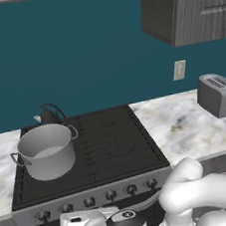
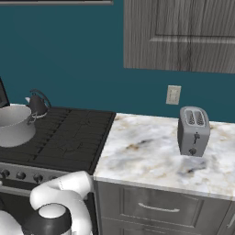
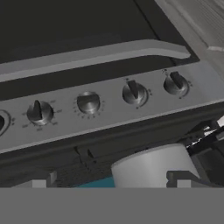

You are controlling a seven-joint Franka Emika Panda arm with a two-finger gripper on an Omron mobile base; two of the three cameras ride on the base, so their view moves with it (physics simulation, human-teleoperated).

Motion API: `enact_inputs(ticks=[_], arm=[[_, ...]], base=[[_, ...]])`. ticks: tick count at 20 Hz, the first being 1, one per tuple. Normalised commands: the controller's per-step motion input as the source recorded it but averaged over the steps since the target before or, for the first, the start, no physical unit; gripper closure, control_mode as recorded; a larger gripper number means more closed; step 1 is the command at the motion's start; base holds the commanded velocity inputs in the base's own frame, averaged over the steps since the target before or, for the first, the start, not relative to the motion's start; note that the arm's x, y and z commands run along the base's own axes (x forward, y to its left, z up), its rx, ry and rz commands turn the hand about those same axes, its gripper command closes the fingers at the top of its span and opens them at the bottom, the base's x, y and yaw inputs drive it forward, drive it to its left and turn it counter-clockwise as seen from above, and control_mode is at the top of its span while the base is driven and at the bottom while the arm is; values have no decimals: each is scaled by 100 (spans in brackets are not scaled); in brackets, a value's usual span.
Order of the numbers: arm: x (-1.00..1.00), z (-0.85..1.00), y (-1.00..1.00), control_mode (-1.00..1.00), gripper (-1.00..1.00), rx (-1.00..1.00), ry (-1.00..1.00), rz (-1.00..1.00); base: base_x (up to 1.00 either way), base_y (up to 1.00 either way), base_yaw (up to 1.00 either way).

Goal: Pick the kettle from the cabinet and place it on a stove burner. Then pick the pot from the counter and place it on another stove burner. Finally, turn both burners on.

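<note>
The grey pot (image 1: 47, 150) (image 2: 13, 124) stands on the front left stove burner (image 1: 89, 148). Behind it, on the back left burner, is the small dark kettle (image 1: 50, 114) (image 2: 38, 104). My gripper (image 3: 111, 180) is open and holds nothing. It hangs low before the stove front and faces the row of knobs (image 3: 89, 103) (image 1: 95, 200). The hand view is rolled over, so the oven handle (image 3: 96, 54) lies above the knobs and the pot (image 3: 151, 168) below them. The cabinet (image 1: 187, 5) (image 2: 179, 34) hangs shut at the upper right.
A grey toaster (image 1: 217, 94) (image 2: 193, 131) stands on the marble counter (image 1: 186, 123) (image 2: 147, 156) right of the stove. A wall outlet (image 2: 173, 95) sits above it. Drawer fronts (image 2: 156, 209) run below the counter. My white arm bends low beside the stove front.
</note>
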Motion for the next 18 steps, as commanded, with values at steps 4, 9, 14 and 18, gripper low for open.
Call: enact_inputs(ticks=[4,9,14,18], arm=[[4,-13,1,-100,-100,-2,-10,0],[17,-16,0,-100,-100,-1,-10,0],[18,-19,8,-100,-100,-1,-7,0],[13,-20,19,-100,-100,-1,-6,0]], base=[[0,0,0],[0,0,0],[0,0,0],[0,0,0]])
